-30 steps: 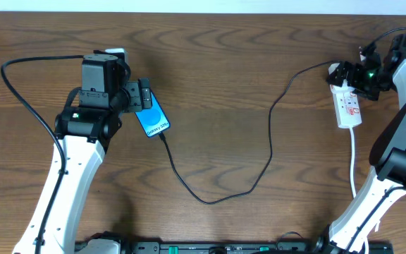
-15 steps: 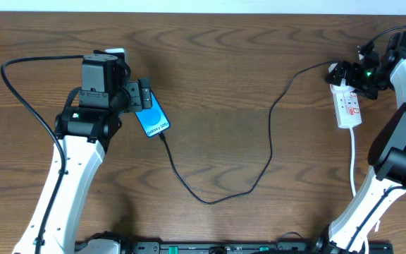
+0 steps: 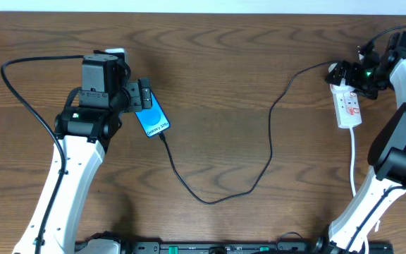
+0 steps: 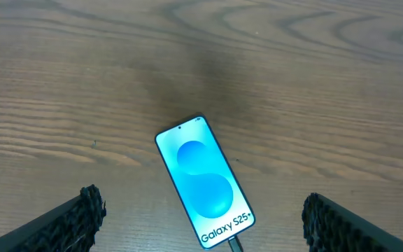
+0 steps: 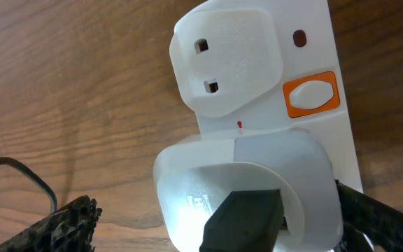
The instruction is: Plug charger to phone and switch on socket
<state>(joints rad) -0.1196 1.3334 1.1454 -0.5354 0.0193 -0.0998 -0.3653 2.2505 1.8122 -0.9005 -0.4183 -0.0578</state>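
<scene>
The narrow white power strip (image 3: 349,107) is laid at the dark wooden table's (image 3: 224,56) far right, long axis running towards the robot, beneath the right gripper (image 5: 219,218), which is held wide and empty; its orange rocker switch (image 5: 312,94) is seen just ahead

phone (image 3: 153,118): flat on the worktop (image 3: 224,63), left of centre, screen up and lit blue, "Galaxy S25+" legible, long axis skewed diagonal. charger (image 3: 210,200): thin black cable, plug end at phone's lower edge, dips to bottom centre, climbs to upper right. socket (image 3: 349,106): white strip, red markings, upper right, near vertical, white cord trailing down; switch state unreadable.
</scene>
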